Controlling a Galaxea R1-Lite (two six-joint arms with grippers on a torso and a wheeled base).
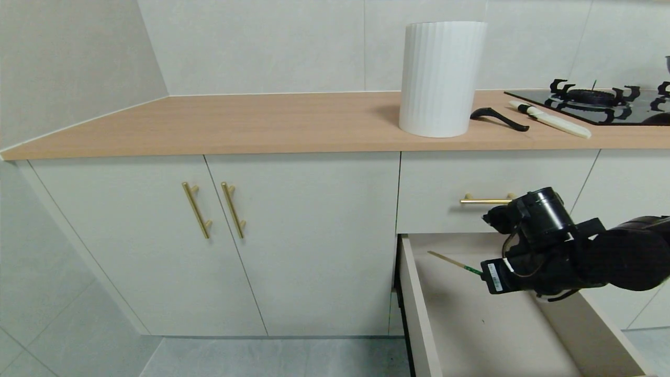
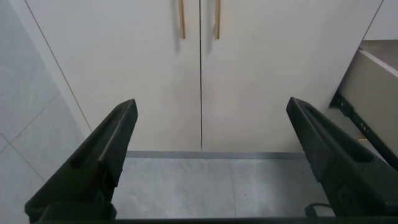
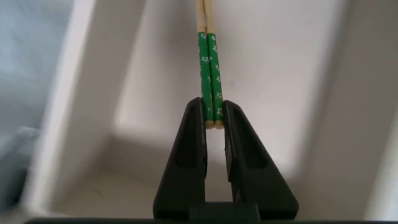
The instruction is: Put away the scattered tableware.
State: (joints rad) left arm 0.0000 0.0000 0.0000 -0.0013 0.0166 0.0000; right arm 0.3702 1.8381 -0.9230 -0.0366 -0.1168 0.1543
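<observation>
Kitchen run: pale cabinets under a wood worktop (image 1: 235, 123). The right gripper (image 3: 213, 118) sits over the open drawer (image 1: 414, 293), its fingers (image 3: 189, 146) clamped on the green ends of a pair of chopsticks (image 3: 209, 59). The bare tips point toward the drawer's back-left corner. I can't tell if they touch the floor.

The left gripper (image 2: 211, 107) is low, facing the cabinet doors (image 2: 124, 62), with fingers spread wide and holding nothing.

My read of the step: the chopsticks are going into the drawer. Next move: go lower, level the sticks, then release so they land flat instead of clipping a wall.

A white knife (image 1: 549, 119) and a black-handled tool (image 1: 497, 118) lie on the worktop between the tall white ribbed canister (image 1: 442, 78) and the hob (image 1: 591, 102). They're likely the next picks.

Clearance:
- The drawer floor gives wide room.
- Watch the left side wall by the stick tips.
- The closed drawer front with the brass handle (image 1: 487, 199) is just above the wrist on retract.
- The knife's blade end is near the worktop's front edge, with the hob grates close behind it.
- The canister crowds the black tool on one side.
</observation>
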